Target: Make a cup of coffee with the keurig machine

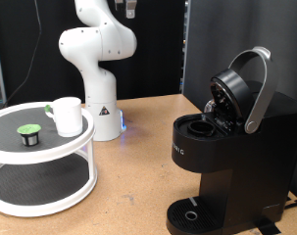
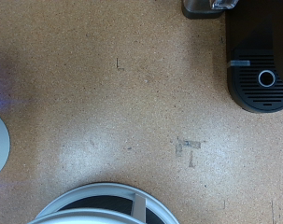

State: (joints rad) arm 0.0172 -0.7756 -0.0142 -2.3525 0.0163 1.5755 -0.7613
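Observation:
The cup [image 1: 67, 115], a small white mug, stands on the top tier of a round white stand [image 1: 50, 147] at the exterior view's left. A small dark pod with a green lid [image 1: 29, 133] sits beside it. The keurig machine [image 1: 222, 166] stands at the exterior view's right, its lid [image 1: 236, 93] raised and its pod chamber open. The round drip tray [image 1: 192, 213] has nothing on it. Only a dark tip of my gripper [image 1: 128, 8] shows at the exterior view's top, high above the table between stand and machine. The wrist view looks straight down on the machine's base [image 2: 258, 65] and the stand's rim [image 2: 94, 201].
The white robot arm base [image 1: 99, 98] stands behind the stand. The stand has a lower tier with a dark mesh floor [image 1: 35, 181]. Bare wooden table [image 1: 138, 166] lies between stand and machine. Black curtains hang at the back.

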